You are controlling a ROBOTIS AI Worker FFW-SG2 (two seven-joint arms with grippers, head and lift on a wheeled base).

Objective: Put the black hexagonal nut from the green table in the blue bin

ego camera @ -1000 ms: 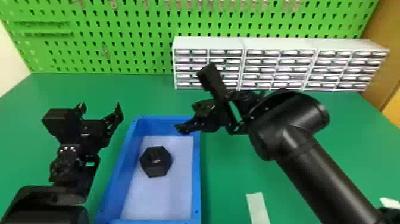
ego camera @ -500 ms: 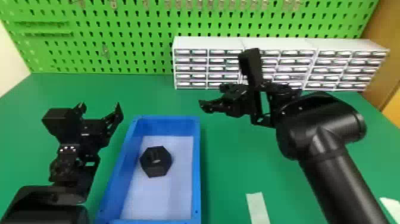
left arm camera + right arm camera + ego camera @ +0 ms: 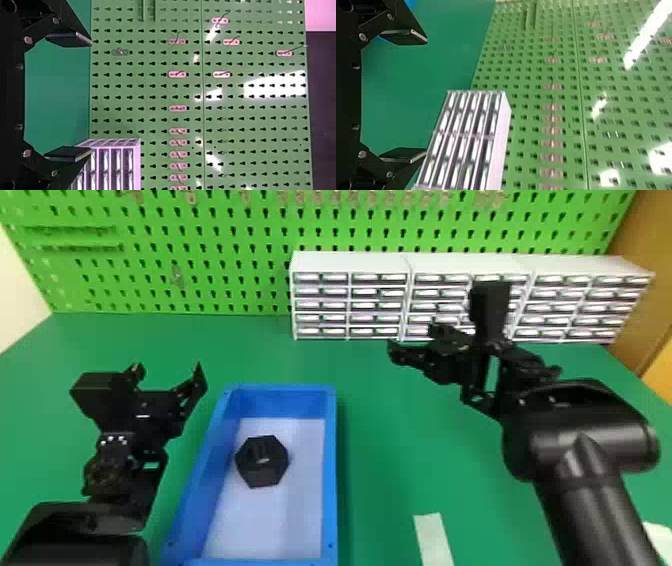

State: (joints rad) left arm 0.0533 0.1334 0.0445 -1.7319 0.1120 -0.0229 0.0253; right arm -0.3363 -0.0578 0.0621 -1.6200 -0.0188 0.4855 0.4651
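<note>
Nut, black and hexagonal (image 3: 262, 461), lies inside the blue rectangular plastic bin (image 3: 330, 470), on its pale floor, toward the far end and near the left wall. The bin stands on the flat green surface (image 3: 380, 490) between the two arms.

The black left gripper (image 3: 167, 371) is left of the bin, its flat fingers (image 3: 68, 154) wide apart. The black right gripper (image 3: 414, 339) is above the surface, right of the bin's far end and well apart from the nut; its fingers (image 3: 404, 36) are wide apart too.

Behind, white boxy drawer units (image 3: 350, 262) stand side by side at the back of the surface — just in front of the bright green perforated pegboard (image 3: 210, 265). A white rectangular strip (image 3: 433, 537) lies right of the bin, nearer the front.
</note>
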